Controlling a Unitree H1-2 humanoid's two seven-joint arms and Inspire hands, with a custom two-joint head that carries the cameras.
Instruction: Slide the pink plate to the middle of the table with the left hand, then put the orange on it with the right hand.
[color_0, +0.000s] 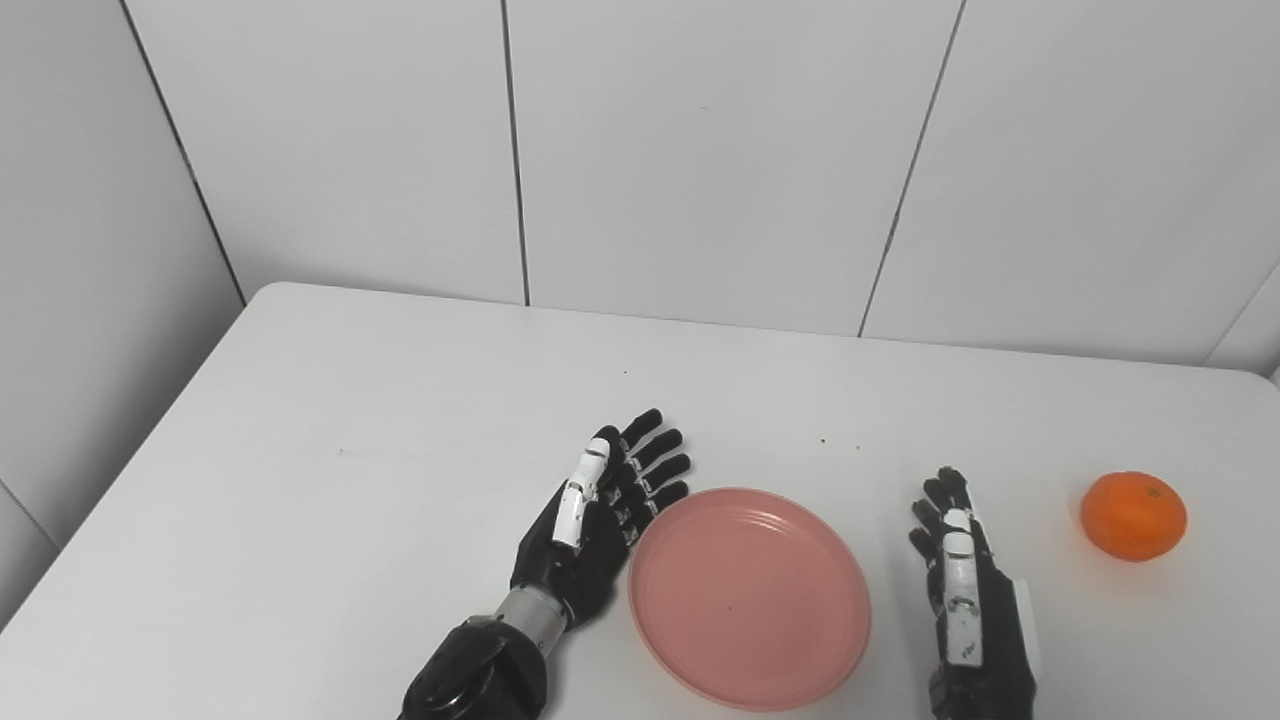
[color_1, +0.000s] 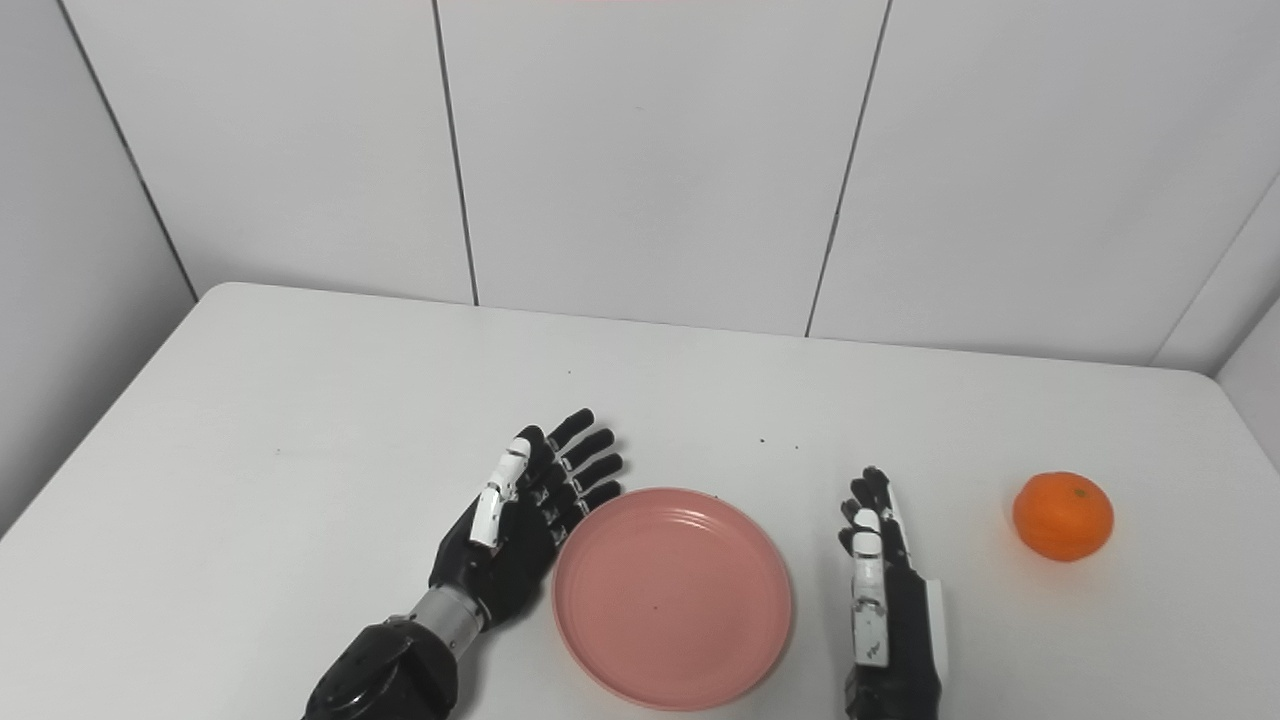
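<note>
The pink plate (color_0: 750, 597) lies empty on the white table (color_0: 400, 420), near the front edge at about the middle. My left hand (color_0: 600, 520) is open, fingers straight, right against the plate's left rim. My right hand (color_0: 965, 590) is open and empty, standing on edge just right of the plate, with a small gap to it. The orange (color_0: 1133, 515) sits on the table to the right of my right hand, apart from it. The plate also shows in the right eye view (color_1: 672, 597), as does the orange (color_1: 1062, 515).
The white table meets a white panelled wall (color_0: 700, 150) at the back. The table's left edge (color_0: 140, 450) runs diagonally toward the front. A few tiny dark specks (color_0: 822, 440) lie behind the plate.
</note>
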